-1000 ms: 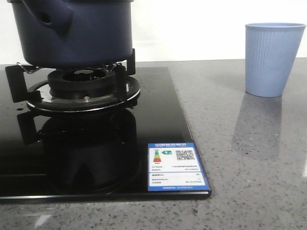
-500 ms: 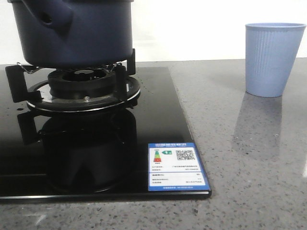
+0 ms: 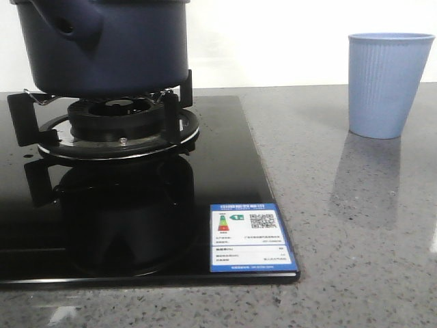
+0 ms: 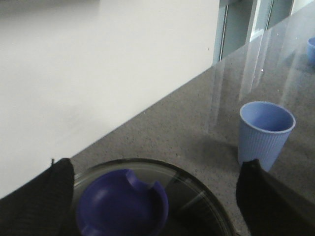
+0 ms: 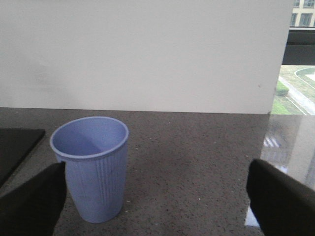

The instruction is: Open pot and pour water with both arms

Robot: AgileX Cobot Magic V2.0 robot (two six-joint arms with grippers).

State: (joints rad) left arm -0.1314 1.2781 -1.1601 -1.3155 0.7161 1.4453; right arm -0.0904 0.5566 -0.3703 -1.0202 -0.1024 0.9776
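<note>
While the left gripper point(image 4: 147, 206) is hovering over the pot point(image 3: 102, 44) with fingers point(image 4: 37, 196) spread apart, the glass lid point(image 4: 197, 201) is waiting, smooth and breakable; its blue knob point(image 4: 120, 206) looks the safest hold. Farther off, the right gripper point(image 5: 157, 206) is facing the cup point(image 5: 93, 167), fingers apart, on the tabletop point(image 3: 355, 225).

— Colours noted?
— We record a dark navy pot point(image 3: 109, 44), a glossy black hob point(image 3: 136, 205), a light blue ribbed cup point(image 3: 388, 85).
— The surface?
— We find the grey countertop point(image 3: 355, 225) speckled.
</note>
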